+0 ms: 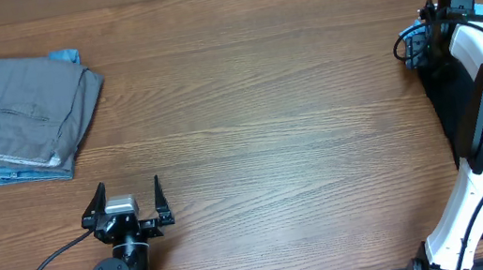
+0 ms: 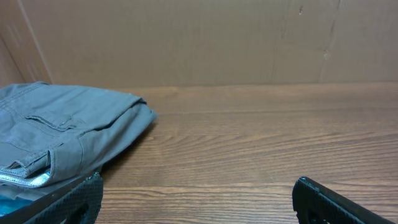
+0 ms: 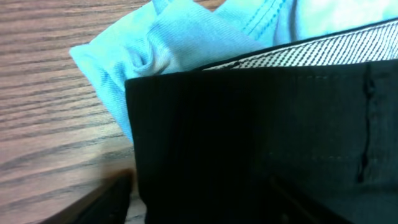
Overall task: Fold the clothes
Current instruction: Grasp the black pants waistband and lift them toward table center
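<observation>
A black garment [image 3: 261, 137] fills most of the right wrist view, with a light blue T-shirt [image 3: 168, 43] bunched behind it. In the overhead view the black garment [image 1: 441, 107] lies at the table's right edge under my right arm. My right gripper [image 1: 414, 49] is down on it, and its fingers [image 3: 199, 199] stand wide apart with the black fabric's edge between them. My left gripper [image 1: 128, 206] is open and empty near the front left, and its fingers [image 2: 199, 205] hold nothing.
A grey folded garment with a pocket seam [image 1: 25, 113] lies at the back left on a light blue piece, and it also shows in the left wrist view [image 2: 62, 130]. A cardboard wall [image 2: 217, 43] stands behind the wooden table [image 1: 269, 131].
</observation>
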Robot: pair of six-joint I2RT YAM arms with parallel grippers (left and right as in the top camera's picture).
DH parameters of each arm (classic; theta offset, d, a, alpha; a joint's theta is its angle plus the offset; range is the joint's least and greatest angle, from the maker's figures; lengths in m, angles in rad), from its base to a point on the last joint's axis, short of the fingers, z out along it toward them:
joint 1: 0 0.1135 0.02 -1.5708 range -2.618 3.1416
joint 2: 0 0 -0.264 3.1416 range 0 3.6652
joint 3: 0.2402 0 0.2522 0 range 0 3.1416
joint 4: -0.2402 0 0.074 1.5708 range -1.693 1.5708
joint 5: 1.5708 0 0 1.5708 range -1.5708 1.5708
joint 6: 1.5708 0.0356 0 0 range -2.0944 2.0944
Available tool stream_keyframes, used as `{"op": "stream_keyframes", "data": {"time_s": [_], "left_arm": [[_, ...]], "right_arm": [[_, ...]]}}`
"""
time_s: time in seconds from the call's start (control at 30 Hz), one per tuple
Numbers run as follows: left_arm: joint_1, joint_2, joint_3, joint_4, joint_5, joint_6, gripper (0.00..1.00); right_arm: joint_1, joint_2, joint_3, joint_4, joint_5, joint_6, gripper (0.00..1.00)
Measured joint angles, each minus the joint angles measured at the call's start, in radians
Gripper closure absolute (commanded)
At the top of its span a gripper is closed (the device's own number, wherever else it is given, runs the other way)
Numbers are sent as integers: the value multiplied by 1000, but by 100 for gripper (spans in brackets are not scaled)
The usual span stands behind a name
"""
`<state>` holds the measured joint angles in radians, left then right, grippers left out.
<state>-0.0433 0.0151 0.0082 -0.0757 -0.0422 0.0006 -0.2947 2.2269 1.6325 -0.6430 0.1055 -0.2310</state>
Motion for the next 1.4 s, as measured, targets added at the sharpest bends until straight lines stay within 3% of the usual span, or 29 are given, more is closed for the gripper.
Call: {"op": "stream_keyframes", "data": {"time_s": [0.1, 0.47, 0.6, 0.7, 0.77, 0.8, 1.13, 1.4], "left_arm": [[0, 0, 0, 0, 0, 0, 0], [0, 0, 0, 0, 0, 0, 0], [0, 0, 0, 0, 0, 0, 0], [0, 0, 0, 0, 0, 0, 0], [0, 0, 0, 0, 0, 0, 0], [0, 0, 0, 0, 0, 0, 0], [0, 0, 0, 0, 0, 0, 0], [0, 0, 0, 0, 0, 0, 0]], "right_arm": [[0, 0, 0, 2, 4, -4, 54], [0, -20, 0, 3, 4, -6, 55], [0, -47, 0, 0, 3, -5, 61], [0, -53, 0, -3, 4, -6, 73], [0, -53, 0, -3, 15, -6, 92], [0, -53, 0, -3, 26, -7, 96], [1, -85, 6, -9, 83, 48, 96], [-7, -305, 87, -30, 210, 73, 96]]}}
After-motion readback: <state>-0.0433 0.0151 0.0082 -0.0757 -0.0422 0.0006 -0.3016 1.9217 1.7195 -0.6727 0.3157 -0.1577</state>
